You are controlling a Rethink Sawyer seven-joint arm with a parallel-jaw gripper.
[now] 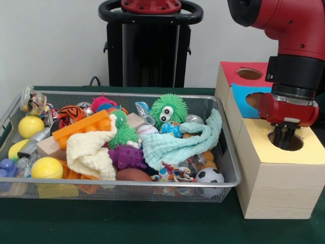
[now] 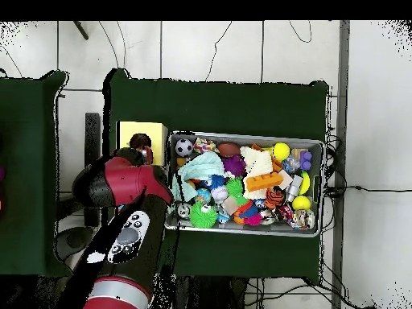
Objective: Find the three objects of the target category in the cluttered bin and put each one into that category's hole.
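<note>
The red and black robot arm (image 1: pixel 289 30) reaches down from above and ends with its wrist pointing down at a slant over the yellow-topped wooden box (image 1: pixel 277 178). The dark gripper (image 1: pixel 283 136) hangs right at the round hole (image 1: pixel 287 140) in that yellow top, its tips down inside the box; whether it is spread or closed, or carries anything, cannot be told. Behind the yellow top sit a blue-topped section (image 1: pixel 249 96) and a red-topped section (image 1: pixel 244 73), each with its own hole. Beside the box, the silver wire-mesh bin (image 1: pixel 223 184) stands on the green table cover (image 1: pixel 152 223), full of toys: a green fuzzy ball with eyes (image 1: pixel 169 109), a mint-green cloth (image 1: pixel 177 142), a pale yellow cloth (image 1: pixel 91 152), a purple spiky ball (image 1: pixel 127 157), a small soccer ball (image 1: pixel 209 176) in the bin's corner nearest the box, and a yellow ball (image 1: pixel 46 168) near the bin's opposite end.
</note>
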